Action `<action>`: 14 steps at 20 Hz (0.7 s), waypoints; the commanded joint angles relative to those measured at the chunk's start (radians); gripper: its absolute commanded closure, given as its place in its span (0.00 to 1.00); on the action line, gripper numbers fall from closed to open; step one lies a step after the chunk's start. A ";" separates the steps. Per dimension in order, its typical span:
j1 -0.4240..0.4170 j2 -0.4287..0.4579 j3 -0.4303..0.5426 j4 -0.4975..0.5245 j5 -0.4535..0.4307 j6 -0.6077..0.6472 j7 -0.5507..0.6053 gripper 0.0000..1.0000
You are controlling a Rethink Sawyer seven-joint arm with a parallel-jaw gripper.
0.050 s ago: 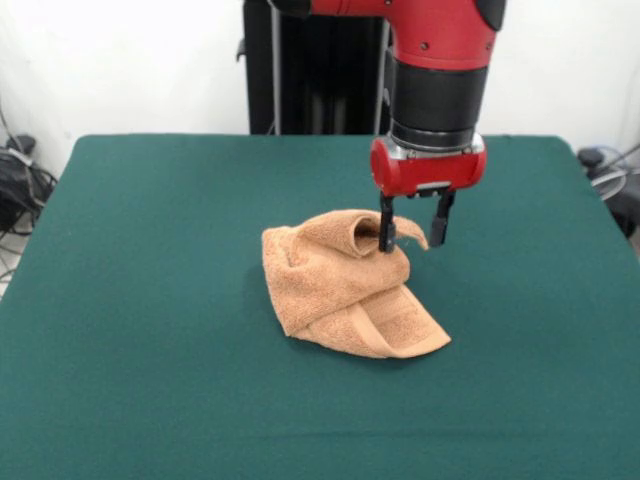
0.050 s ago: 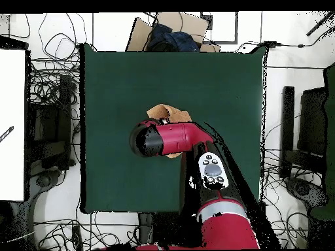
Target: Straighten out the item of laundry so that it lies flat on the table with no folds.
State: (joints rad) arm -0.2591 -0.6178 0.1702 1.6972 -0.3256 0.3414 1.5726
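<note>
The item of laundry [image 1: 345, 285] is a peach-orange towel bunched in a heap near the middle of the green table [image 1: 140, 300], with a rolled fold standing up on top and a flat banded corner pointing toward the front right. My gripper [image 1: 414, 228] hangs over the heap's far right side. It is open, its left finger [image 1: 386, 228] against the raised roll and its right finger [image 1: 443, 218] just clear of the cloth, with a thin flap between them. In the overhead view only part of the towel [image 2: 169, 113] shows past the arm [image 2: 171, 138], which hides the gripper.
Bare green table [image 2: 118, 85] lies on all sides of the heap. Cables and equipment [image 2: 49, 124] lie on the floor beyond the table's edges, and a cardboard box [image 2: 171, 29] sits past the edge opposite my base.
</note>
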 commanded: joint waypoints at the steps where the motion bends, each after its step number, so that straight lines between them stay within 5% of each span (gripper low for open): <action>1: -0.019 0.025 0.007 -0.026 -0.005 0.008 0.097 0.00; 7: -0.033 0.036 0.021 -0.017 -0.001 0.001 0.095 0.00; 8: -0.037 0.036 0.026 -0.016 -0.004 0.000 0.090 1.00; 14: -0.042 0.033 0.033 -0.014 -0.008 0.013 0.077 1.00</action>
State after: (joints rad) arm -0.2868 -0.6039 0.1705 1.6967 -0.3256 0.3412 1.5726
